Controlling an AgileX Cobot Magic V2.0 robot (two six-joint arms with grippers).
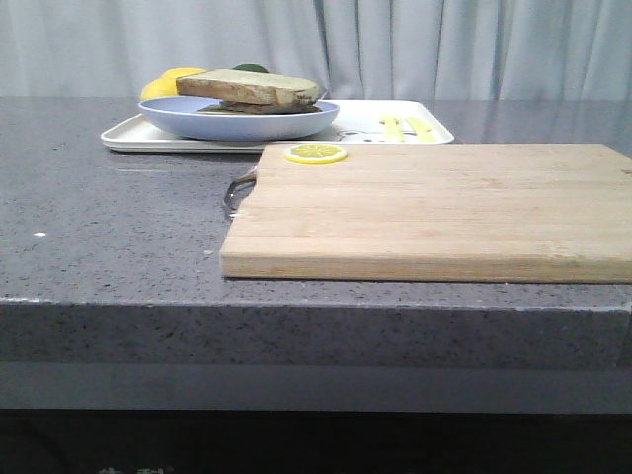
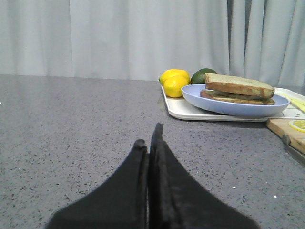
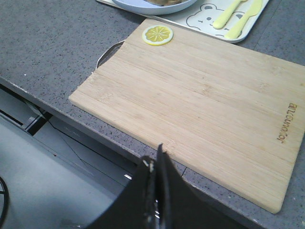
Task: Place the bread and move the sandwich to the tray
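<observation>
The pale-blue plate (image 1: 237, 118) stands on the left half of the white tray (image 1: 128, 138). On it lies the sandwich's lower slice (image 2: 236, 98), and the thick bread (image 1: 252, 87) rests flat on top; the filling between them shows at the edge. Neither gripper shows in the front view. In the left wrist view my left gripper (image 2: 148, 138) is shut and empty, low over the grey counter, well short of the tray (image 2: 183, 110). Shut and empty as well, my right gripper (image 3: 155, 160) hovers at the counter's front edge, near the cutting board's (image 3: 200, 95) front side.
The wooden cutting board (image 1: 425, 212) fills the front right of the counter, with a lemon slice (image 1: 316, 153) at its far left corner and a metal handle at its left end. Lemons (image 2: 174, 82) and an avocado (image 2: 202, 75) sit behind the plate. Yellow cutlery (image 1: 405, 126) lies on the tray's right half.
</observation>
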